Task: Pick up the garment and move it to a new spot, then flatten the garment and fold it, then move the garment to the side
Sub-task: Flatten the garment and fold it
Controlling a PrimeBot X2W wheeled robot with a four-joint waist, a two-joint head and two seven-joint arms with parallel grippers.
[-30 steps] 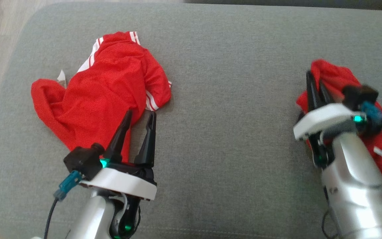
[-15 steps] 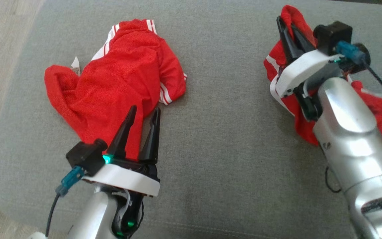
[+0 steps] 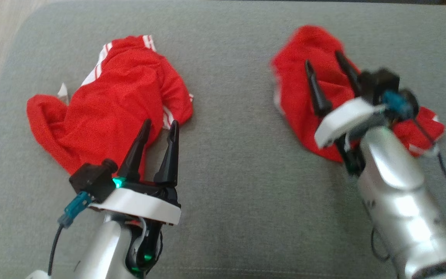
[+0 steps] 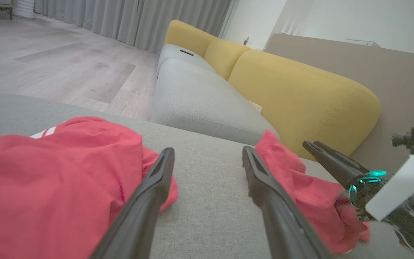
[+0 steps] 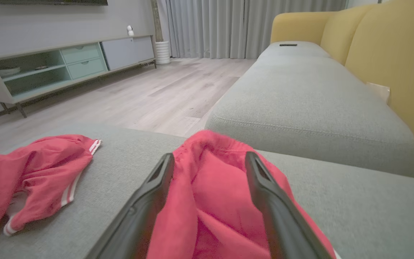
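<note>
1. The right arm (image 3: 389, 182) hides the middle of the right garment (image 3: 296, 93), which lies crumpled and blurred on the cushion (image 3: 238, 155).
2. The right gripper (image 3: 323, 58), pinching it earlier, now spreads its fingers above it.
3. The left gripper (image 3: 160, 123) stays spread and empty at the left garment's (image 3: 110, 100) edge.

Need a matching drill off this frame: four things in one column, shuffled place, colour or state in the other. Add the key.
Things
1. left gripper
2. right gripper
3. left garment
4. backrest

Place, colour or state
A. yellow
B. open, fingers spread over the right garment
C. red with white stripes, crumpled on the grey seat cushion
D. open, fingers at the near edge of the left garment

Pairs: 1-D, 2-B, 3-C, 4-A
</note>
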